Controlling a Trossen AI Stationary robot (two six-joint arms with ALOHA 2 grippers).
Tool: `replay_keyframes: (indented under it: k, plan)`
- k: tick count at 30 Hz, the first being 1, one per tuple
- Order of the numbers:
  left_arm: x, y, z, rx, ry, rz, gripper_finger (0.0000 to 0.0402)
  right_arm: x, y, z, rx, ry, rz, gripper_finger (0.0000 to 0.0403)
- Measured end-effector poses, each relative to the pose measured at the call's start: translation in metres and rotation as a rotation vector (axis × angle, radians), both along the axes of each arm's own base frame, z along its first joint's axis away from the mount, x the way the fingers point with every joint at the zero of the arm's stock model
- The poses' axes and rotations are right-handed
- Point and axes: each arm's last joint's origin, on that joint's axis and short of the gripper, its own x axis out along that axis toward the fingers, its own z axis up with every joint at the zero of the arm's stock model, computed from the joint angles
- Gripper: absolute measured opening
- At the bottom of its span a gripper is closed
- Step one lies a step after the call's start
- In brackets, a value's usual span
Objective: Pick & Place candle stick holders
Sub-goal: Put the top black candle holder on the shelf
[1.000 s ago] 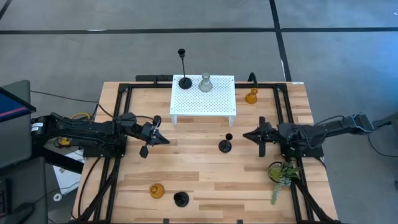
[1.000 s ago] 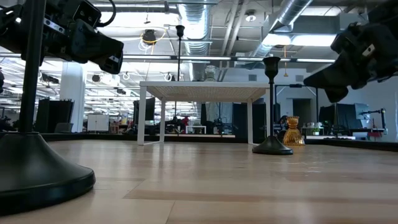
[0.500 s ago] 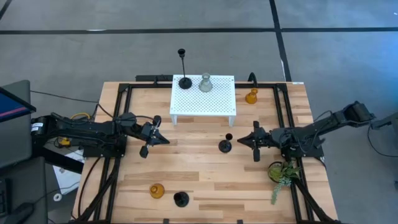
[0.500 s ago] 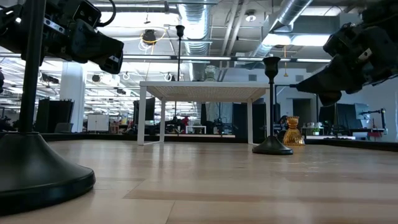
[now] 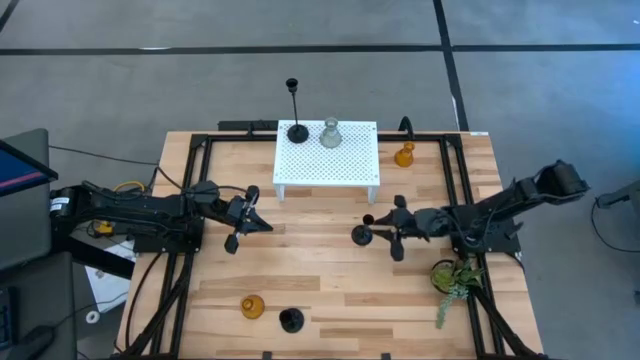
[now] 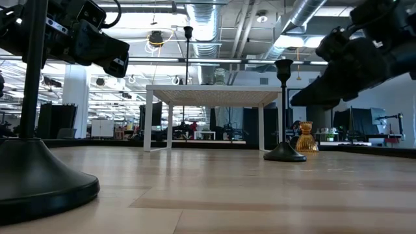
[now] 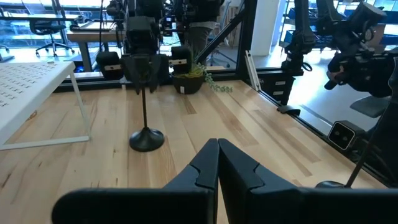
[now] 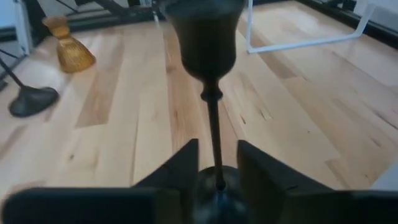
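Note:
A short black thin-stemmed holder (image 5: 362, 233) stands upright on its round base at mid-table. My right gripper (image 5: 378, 236) is open at its right side, low over the table. In the right wrist view its fingers (image 8: 181, 167) stand on either side of the stem (image 8: 214, 134), apart from it. My left gripper (image 5: 256, 223) is shut and empty at mid-left, above the table. The taller black holder (image 5: 297, 130) and the clear glass one (image 5: 330, 133) stand on a white perforated stand (image 5: 340, 165). Amber holders stand at the far right (image 5: 404, 155) and near edge (image 5: 253, 307), the latter beside a black one (image 5: 291, 320).
A potted green sprig (image 5: 452, 280) stands just near-right of my right arm. The white stand's legs are a little beyond the short holder. A black frame rail (image 5: 462, 180) runs along the table's sides. Bare wood lies between the two grippers.
My right gripper has moved toward the table's left edge, toward the short black holder, and dropped a little, so that its fingers now stand on either side of the stem. The holder has stayed in place.

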Motion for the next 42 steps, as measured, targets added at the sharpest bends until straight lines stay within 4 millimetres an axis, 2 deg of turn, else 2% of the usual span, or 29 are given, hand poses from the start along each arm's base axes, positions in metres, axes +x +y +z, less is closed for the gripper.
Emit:
replay_keyframes:
  k: [8,13,18,28,36,42]
  plan:
    - [0.000,0.000,0.000,0.000,0.000,0.000,0.0008,0.015,0.003,-0.006,-0.004,0.057,-0.004,0.0211]
    - [0.000,0.000,0.000,0.000,0.000,0.000,0.0008,0.027,0.004,-0.007,-0.008,0.078,-0.015,0.0230]
    - [0.000,0.000,0.000,-0.008,0.003,0.000,0.0008,0.037,0.000,-0.009,-0.010,0.091,-0.040,0.0192]
    - [0.000,0.000,0.000,-0.007,0.003,0.000,0.0008,0.036,-0.001,-0.006,-0.010,0.101,-0.039,0.0019]
    - [0.000,0.000,0.000,-0.007,0.003,0.000,0.0008,0.034,0.001,0.010,0.085,0.066,-0.011,0.0009]
    - [0.000,0.000,0.000,-0.007,0.003,0.000,0.0008,0.045,0.004,0.048,0.079,0.123,0.016,0.0007]
